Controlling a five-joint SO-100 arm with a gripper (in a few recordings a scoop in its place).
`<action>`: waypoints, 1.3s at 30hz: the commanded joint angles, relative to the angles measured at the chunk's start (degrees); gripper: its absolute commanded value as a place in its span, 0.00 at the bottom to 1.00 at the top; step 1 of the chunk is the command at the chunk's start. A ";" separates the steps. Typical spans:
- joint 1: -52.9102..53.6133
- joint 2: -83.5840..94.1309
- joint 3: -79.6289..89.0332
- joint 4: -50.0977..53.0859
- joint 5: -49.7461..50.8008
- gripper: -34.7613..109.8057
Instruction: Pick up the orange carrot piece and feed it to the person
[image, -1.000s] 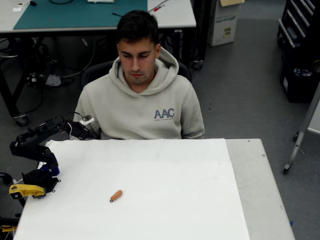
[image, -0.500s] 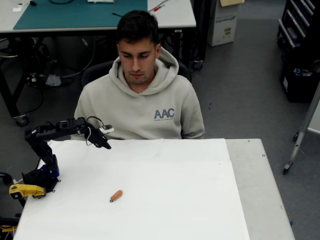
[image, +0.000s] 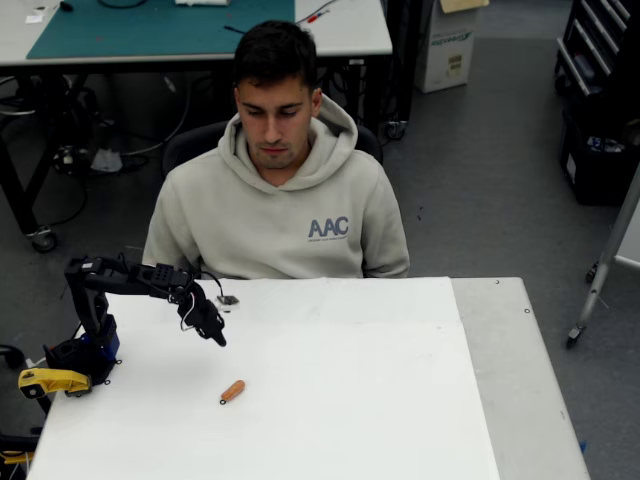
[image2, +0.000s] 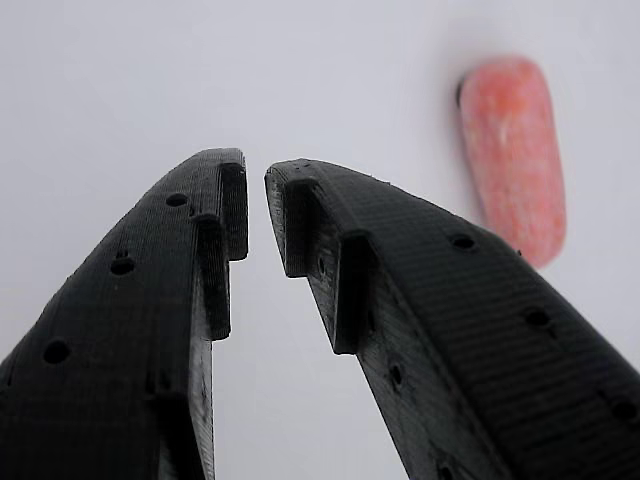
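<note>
The orange carrot piece (image: 232, 391) lies on the white table sheet (image: 380, 400), left of the middle. In the wrist view the carrot piece (image2: 512, 155) sits at the upper right, beyond the black fingertips and untouched. My gripper (image: 215, 335) hangs above the sheet, a short way up and to the left of the carrot. Its two black fingers (image2: 160, 300) stand almost together, with only a thin gap and nothing held, so the gripper (image2: 255, 190) reads as shut. The person (image: 285, 190) in a beige hoodie sits behind the table's far edge, looking down.
The arm's base (image: 85, 352) stands at the table's left edge, with a yellow clamp (image: 48, 381) beside it. A bare grey strip of table (image: 520, 380) runs along the right. Behind the person is a desk with a green mat (image: 150, 25).
The arm has swung out from the left edge, right and down over the sheet, bringing the gripper closer to the carrot. The carrot and the person have not moved.
</note>
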 joint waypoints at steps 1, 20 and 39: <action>3.16 0.26 -3.69 0.26 -3.87 0.23; 13.36 -2.81 -3.96 -0.44 -15.82 0.23; 12.92 -10.02 -11.16 -0.44 -15.29 0.23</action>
